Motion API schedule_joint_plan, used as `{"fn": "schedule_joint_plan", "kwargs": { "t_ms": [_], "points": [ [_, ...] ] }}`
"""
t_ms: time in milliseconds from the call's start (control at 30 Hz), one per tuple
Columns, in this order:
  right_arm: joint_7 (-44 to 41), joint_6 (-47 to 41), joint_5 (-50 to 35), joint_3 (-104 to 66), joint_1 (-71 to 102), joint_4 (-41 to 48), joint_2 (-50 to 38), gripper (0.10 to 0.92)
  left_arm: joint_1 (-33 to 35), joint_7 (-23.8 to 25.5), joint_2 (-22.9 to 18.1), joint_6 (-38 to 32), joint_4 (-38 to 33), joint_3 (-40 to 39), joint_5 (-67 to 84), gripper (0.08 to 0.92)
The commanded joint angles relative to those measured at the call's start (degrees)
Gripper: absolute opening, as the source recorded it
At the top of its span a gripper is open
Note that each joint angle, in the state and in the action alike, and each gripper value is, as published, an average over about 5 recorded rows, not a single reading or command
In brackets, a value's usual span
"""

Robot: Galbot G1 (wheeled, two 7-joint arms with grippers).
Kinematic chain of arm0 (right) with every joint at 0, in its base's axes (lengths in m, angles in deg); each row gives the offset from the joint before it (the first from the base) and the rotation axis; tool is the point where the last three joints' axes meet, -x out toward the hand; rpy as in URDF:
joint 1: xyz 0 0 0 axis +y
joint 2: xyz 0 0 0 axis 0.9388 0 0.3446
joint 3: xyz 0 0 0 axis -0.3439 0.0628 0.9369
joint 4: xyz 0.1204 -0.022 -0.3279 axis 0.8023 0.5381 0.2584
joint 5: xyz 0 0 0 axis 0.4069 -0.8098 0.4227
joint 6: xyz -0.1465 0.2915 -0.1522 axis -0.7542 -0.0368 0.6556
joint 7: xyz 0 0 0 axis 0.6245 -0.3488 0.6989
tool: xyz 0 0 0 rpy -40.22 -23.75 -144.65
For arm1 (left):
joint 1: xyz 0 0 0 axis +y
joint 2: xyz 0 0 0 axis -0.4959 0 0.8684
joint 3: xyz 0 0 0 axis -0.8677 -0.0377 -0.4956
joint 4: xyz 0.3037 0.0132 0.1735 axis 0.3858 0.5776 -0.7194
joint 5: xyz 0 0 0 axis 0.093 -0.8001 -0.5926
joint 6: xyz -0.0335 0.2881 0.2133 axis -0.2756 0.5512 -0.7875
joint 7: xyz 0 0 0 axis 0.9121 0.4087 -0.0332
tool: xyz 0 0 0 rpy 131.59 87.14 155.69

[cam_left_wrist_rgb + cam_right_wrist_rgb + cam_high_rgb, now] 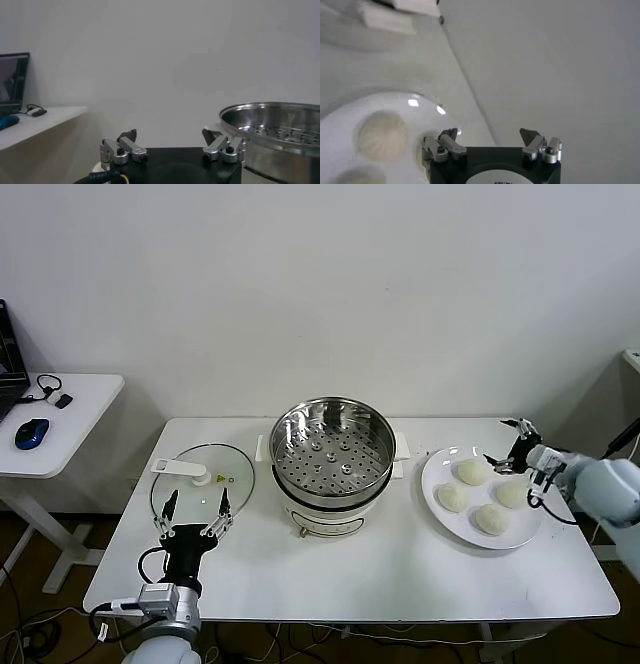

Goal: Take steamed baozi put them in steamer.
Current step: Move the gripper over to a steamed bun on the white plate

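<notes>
White wall stands behind my table [400, 574]. From my head, the steamer [332, 456] sits mid-table, its tray bare. On my left lies a glass lid [205, 479]; my left gripper [196, 511] hangs at its near edge, fingers spread. On my right, four baozi [472, 472] rest on a plate [432, 474]. My right gripper [508, 446] hovers at the plate's far rim, just beside the rear baozi, fingers wide, holding nothing.

Left wrist: spread fingers [122, 150] on nothing, steamer [272, 132] beside them.

Right wrist: open fingers [445, 145] above the plate [350, 112]; one baozi [382, 136] near them.
</notes>
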Motion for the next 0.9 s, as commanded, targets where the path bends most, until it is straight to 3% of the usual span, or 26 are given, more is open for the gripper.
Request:
{"fn": "schedule_joint_plan", "kwargs": {
  "t_ms": [33, 367, 600, 900],
  "points": [
    [-16.85, 6.00, -6.18, 35.07, -32.74, 13.05, -5.41, 0.823, 0.66, -0.24, 0.35, -1.58, 0.67, -1.27, 0.16, 0.823],
    [-24.51, 14.59, -12.32, 66.01, -56.80, 31.70, 9.87, 0.823, 1.83, -0.85, 0.42, -3.33, 0.55, -2.15, 0.50, 0.823],
    [-25.99, 17.53, -11.78, 70.25, -59.07, 42.87, 20.26, 0.823, 2.55, -1.19, 0.50, -4.43, 0.59, -1.85, 1.39, 0.823],
    [-28.37, 20.82, -8.44, 72.70, -57.91, 53.34, 26.92, 0.823, 2.85, -1.06, 0.40, -4.68, 0.32, -1.93, 1.86, 0.823]
  ]
}}
